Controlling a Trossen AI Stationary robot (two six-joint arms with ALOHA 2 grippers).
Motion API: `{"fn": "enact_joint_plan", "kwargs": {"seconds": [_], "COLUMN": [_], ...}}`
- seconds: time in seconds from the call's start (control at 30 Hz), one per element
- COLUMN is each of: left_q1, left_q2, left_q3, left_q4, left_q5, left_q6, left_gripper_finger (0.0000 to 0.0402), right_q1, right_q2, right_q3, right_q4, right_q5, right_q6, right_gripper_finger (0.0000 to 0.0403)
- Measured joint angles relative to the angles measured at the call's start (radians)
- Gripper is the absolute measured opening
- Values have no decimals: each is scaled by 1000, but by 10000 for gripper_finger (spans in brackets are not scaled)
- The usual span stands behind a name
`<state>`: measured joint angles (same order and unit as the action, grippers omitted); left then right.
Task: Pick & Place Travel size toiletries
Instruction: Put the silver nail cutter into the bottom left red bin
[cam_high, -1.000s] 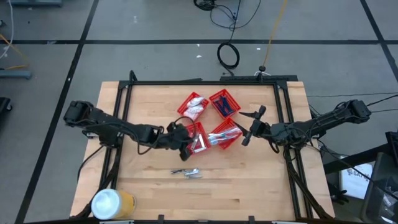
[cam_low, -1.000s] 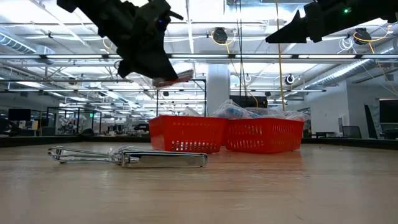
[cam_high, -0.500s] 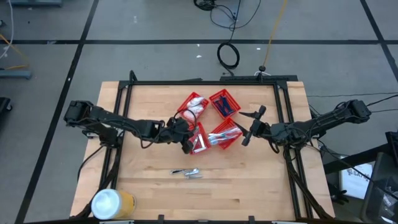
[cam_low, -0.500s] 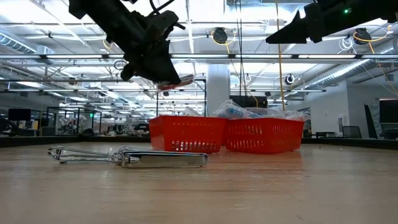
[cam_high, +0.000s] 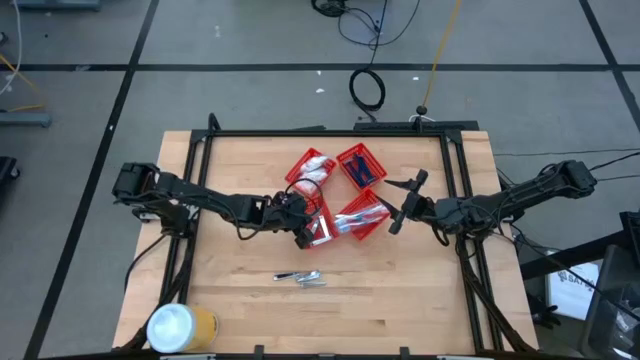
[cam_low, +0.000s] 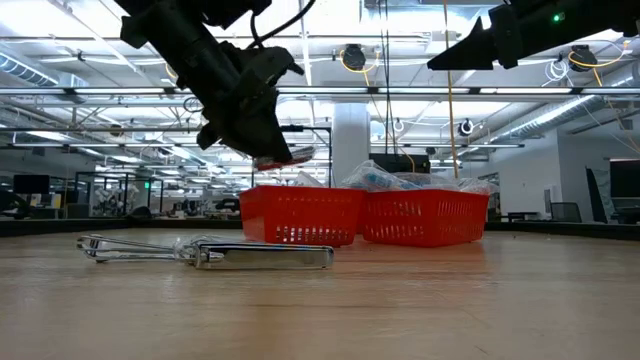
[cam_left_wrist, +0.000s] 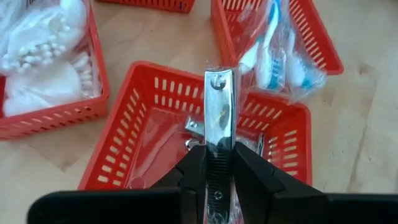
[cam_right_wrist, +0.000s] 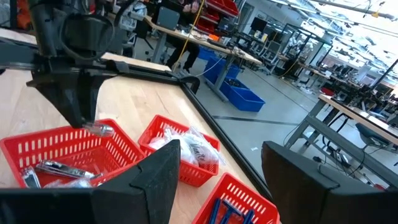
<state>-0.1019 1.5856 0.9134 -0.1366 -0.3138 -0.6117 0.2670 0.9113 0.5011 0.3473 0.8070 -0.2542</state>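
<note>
Your left gripper (cam_left_wrist: 217, 163) is closed on a wrapped nail clipper (cam_left_wrist: 218, 118), a flat silvery item in clear film, held by one end so that the rest projects forward past the fingers (cam_left_wrist: 194, 171). In the high view the left gripper (cam_high: 300, 222) is positioned over the near-left red basket (cam_high: 325, 215) of the four-basket cluster at the middle of the table (cam_high: 420, 300). In the low view the held clipper (cam_low: 283, 158) hangs in the air above the basket rim (cam_low: 300, 190), clear of it. The left wrist view shows the target basket (cam_left_wrist: 143, 130) directly beneath the clipper, with more silvery clippers (cam_left_wrist: 194, 127) already lying inside. Note the adjacent baskets: one holds wrapped blue-and-white toothbrushes (cam_left_wrist: 280, 53), another holds white packets (cam_left_wrist: 43, 56). Three further wrapped clippers (cam_high: 302, 277) lie loose on the bare wood nearer the front edge, well apart from the baskets; the low view shows them (cam_low: 210, 252) flat on the surface. Your right gripper (cam_high: 398, 207) waits just beside the right side of the basket cluster, raised off the table, with its fingers (cam_right_wrist: 155, 180) spread wide and holding nothing. A yellow can with a white lid (cam_high: 180, 326) stands at the front-left corner.
</note>
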Motion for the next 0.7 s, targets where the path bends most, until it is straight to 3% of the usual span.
{"fn": "enact_joint_plan", "kwargs": {"seconds": [0.17, 0.47, 0.57, 0.7], "left_q1": [6, 3, 1, 0], "left_q2": [-7, -8, -8, -8], "left_q3": [0, 0, 0, 0], "left_q4": [-13, -39, -39, -33], "left_q5": [1, 18, 75, 233], "left_q6": [-12, 48, 73, 81], "left_gripper_finger": [89, 219, 243, 258], "right_q1": [0, 0, 0, 0], "right_q2": [0, 0, 0, 0], "right_q3": [0, 0, 0, 0], "right_q4": [-1, -1, -1, -1], "right_q5": [0, 0, 0, 0], "right_q6": [3, 0, 0, 0], "right_gripper_finger": [212, 212, 212, 212]}}
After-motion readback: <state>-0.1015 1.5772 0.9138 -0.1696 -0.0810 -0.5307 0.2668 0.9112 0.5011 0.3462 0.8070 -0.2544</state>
